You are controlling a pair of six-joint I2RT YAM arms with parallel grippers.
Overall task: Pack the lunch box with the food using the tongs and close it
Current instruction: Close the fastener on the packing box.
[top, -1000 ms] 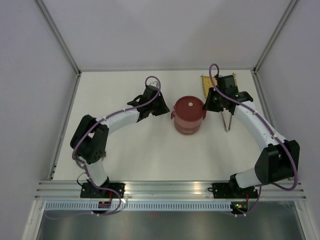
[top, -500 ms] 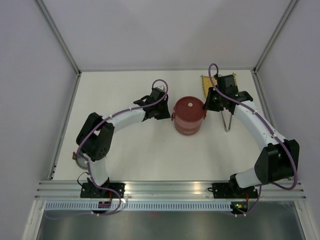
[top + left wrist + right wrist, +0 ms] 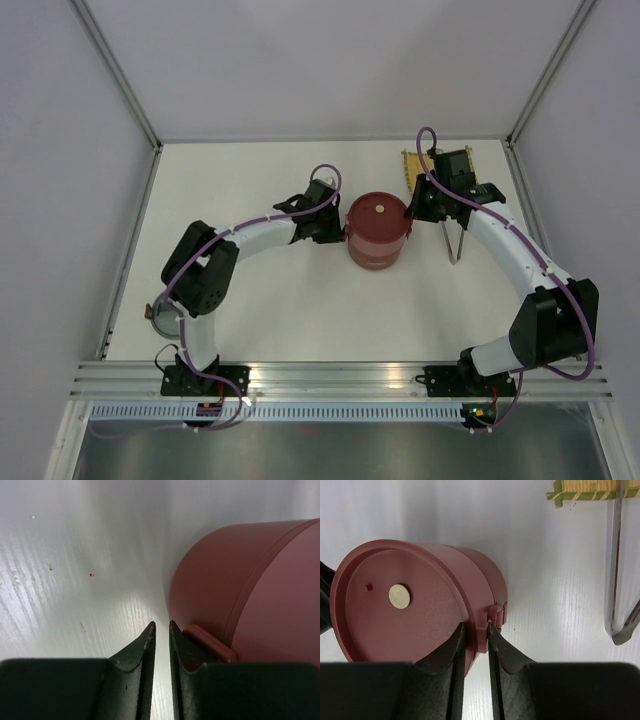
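We see left gripper [image 3: 161,624] moved right, up to the lunch box [image 3: 378,238] at frame centre | fingers a slit apart, empty, beside its side tab [image 3: 210,643] | right gripper [image 3: 476,626] pinches the lid rim [image 3: 463,605] | tongs [image 3: 456,243] lie apart, right

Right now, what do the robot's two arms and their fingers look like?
Both the left arm and the right arm have white tubes between bulky black joints. A thin purple cable runs along each, looping free near the wrist. The fingers are matt black, broad at the root and tapering to pointed tips.
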